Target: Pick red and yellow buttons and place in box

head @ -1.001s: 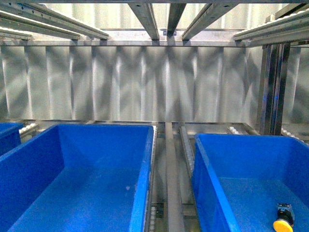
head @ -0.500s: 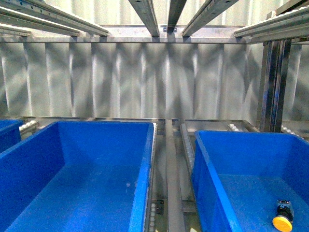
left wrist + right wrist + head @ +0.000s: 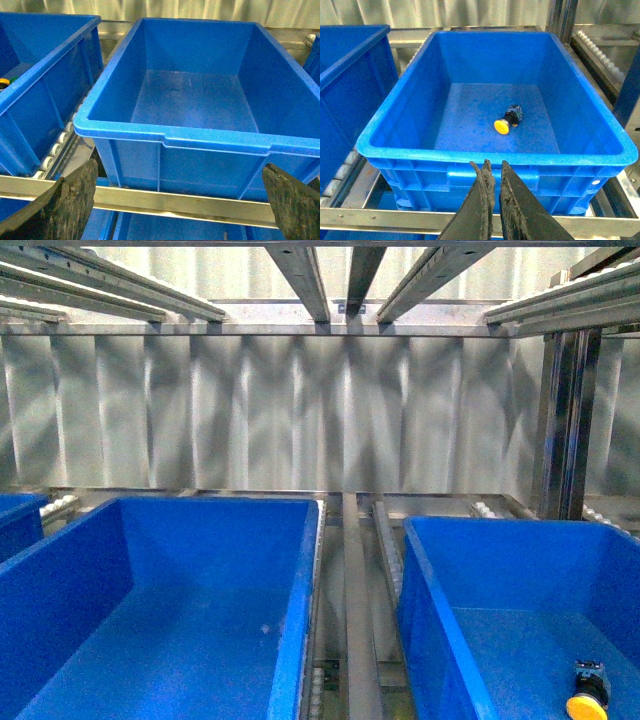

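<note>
Here, left jaws gape; right jaws pinch together, empty, before a bin (image 3: pixel 410 156).

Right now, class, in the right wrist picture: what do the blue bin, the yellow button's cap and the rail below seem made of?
Blue bin: likely moulded plastic; smooth, faintly glossy walls, thick rolled rim. Yellow button, its cap: probably plastic; even, matte colour. Rail: metal, steel or aluminium; grey brushed sheen.

A ribbed, seemingly metal wall (image 3: pixel 300 410) backs the steel rack (image 3: pixel 565 420), rails (image 3: pixel 300 280) overhead, light streaking it.
</note>
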Controlling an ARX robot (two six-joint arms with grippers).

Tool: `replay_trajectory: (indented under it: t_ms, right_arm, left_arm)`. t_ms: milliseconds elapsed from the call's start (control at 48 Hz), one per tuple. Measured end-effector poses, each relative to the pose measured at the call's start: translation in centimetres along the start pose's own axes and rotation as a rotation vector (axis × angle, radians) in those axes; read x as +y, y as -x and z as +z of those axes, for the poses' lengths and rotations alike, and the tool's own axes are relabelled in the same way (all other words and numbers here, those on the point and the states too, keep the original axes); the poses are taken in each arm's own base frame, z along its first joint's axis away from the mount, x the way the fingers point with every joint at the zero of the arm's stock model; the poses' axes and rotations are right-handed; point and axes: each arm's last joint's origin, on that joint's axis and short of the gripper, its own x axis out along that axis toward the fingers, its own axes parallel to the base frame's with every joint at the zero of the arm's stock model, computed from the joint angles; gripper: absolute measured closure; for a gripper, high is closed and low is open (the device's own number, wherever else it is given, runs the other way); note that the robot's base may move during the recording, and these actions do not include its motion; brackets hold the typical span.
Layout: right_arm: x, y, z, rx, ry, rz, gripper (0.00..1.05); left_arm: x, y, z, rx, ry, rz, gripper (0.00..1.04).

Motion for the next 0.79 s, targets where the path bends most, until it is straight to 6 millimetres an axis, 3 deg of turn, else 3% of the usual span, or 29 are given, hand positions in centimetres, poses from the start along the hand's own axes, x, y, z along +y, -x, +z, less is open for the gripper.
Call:
replay_trajectory:
  t_ms: [250,479,750,792]
  right_arm:
    - [0.00,0.00,0.01,0.000,0.002,0.000,1.00]
    - [0.00,0.00,0.00,0.000,0.002,0.000,0.63]
    - [0.00,0.00,0.01,0.000,0.001,0.000,0.07]
    - [0.00,0.00,0.01,0.000,0.001,0.000,0.06]
  left_arm:
    - [0.00,0.00,0.00,0.000,0.000,0.000,0.08]
    - [0.00,0.00,0.00,0.000,0.000,0.000,0.08]
    - [0.00,0.00,0.00,0.000,0.000,0.000,0.08]
    - [0.00,0.00,0.00,0.000,0.000,0.000,0.08]
